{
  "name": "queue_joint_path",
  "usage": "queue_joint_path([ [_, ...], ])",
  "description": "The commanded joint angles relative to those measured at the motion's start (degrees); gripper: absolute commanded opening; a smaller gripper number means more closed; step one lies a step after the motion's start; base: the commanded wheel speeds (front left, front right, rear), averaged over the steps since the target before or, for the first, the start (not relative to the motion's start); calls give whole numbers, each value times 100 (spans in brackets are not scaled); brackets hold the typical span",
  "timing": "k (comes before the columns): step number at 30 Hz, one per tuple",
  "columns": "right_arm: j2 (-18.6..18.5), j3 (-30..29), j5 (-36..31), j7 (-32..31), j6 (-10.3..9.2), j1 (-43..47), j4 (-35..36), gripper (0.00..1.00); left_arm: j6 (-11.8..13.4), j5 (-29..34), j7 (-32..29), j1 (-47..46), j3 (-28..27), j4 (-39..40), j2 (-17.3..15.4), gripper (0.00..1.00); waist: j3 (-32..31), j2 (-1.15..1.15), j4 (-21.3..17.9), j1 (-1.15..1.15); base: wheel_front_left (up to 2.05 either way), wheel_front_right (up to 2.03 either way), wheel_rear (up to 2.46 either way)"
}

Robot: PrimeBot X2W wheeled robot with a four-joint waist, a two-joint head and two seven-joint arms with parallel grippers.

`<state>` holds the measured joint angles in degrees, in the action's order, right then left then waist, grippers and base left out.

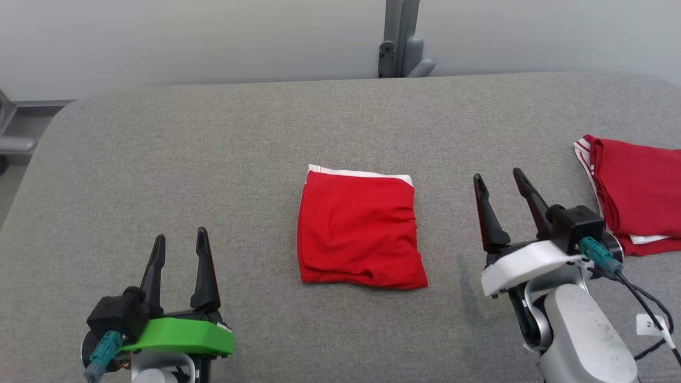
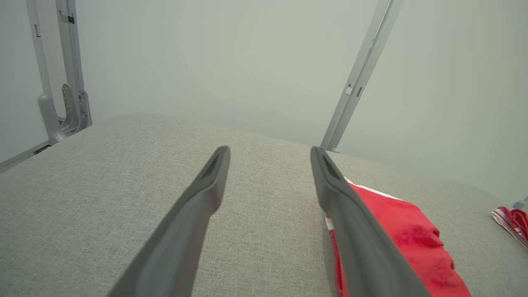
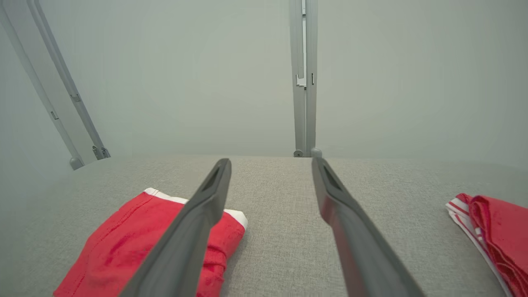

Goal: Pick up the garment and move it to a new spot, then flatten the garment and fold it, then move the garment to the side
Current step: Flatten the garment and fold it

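At the middle of the grey surface point(image 1: 213, 149) lies the folded red garment point(image 1: 360, 229). The left gripper point(image 1: 180, 235) and right gripper point(image 1: 498, 175) flank it, fingers apart, touching nothing. Another red garment point(image 1: 638, 191) lies at the right edge.

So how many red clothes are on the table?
2. One folded red garment lies in the middle of the grey table; the other red garment lies at its right edge, partly cut off by the picture.

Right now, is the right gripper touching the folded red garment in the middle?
Apart. The head view shows bare grey table between the right gripper and the folded garment.
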<state>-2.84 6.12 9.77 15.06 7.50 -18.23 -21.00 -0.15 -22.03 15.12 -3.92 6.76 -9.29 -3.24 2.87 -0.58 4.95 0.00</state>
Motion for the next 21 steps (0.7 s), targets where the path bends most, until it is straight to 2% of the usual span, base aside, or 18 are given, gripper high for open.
queue_joint_path([
  [1,-11,-119,-20,13,-2,219,131,100,21,34,1,107,-41,25,-39,100,-75,58,-51,0,0,0,0],
  [12,-12,-550,185,12,-2,1165,840,100,-13,198,1,343,-36,-26,-25,100,-274,58,-201,0,0,0,0],
  [21,-11,-578,237,12,-3,1441,1035,100,-3,300,0,403,-70,-105,-22,100,-330,58,-300,0,0,0,0],
])
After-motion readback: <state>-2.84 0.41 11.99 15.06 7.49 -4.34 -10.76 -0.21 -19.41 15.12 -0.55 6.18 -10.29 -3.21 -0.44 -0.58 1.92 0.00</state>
